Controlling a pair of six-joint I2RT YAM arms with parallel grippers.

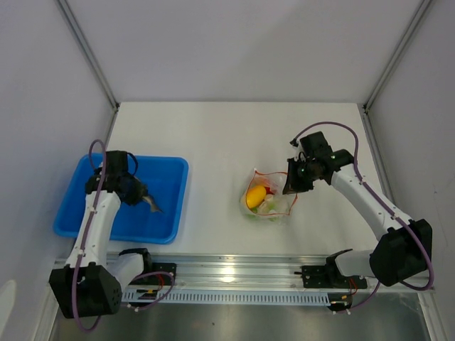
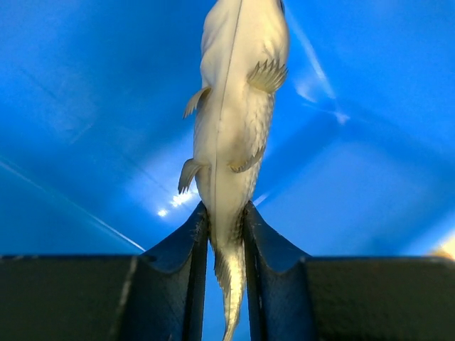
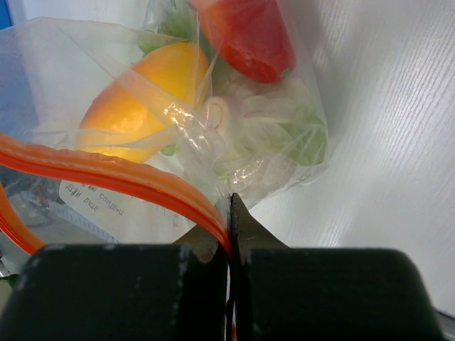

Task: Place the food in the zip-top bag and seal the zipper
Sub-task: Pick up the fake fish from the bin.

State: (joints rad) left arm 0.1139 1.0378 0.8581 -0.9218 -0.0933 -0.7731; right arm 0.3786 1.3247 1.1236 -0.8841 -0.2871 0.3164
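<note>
My left gripper [image 1: 140, 194] is shut on the tail of the grey toy fish [image 2: 234, 114], which hangs over the blue tray; the fish also shows in the top view [image 1: 151, 204]. My right gripper [image 1: 293, 183] is shut on the mouth edge of the clear zip-top bag [image 1: 270, 199], pinching its red zipper strip [image 3: 128, 177]. The bag's mouth is open. Inside the bag are a yellow-orange lemon-like piece [image 3: 146, 96], a red fruit [image 3: 249, 35], a white piece [image 3: 227, 117] and green leafy bits [image 3: 306, 138].
The blue tray [image 1: 170, 170] sits at the left of the white table, under the left gripper. Grey walls and metal posts close in the table at both sides and the back. A metal rail runs along the near edge.
</note>
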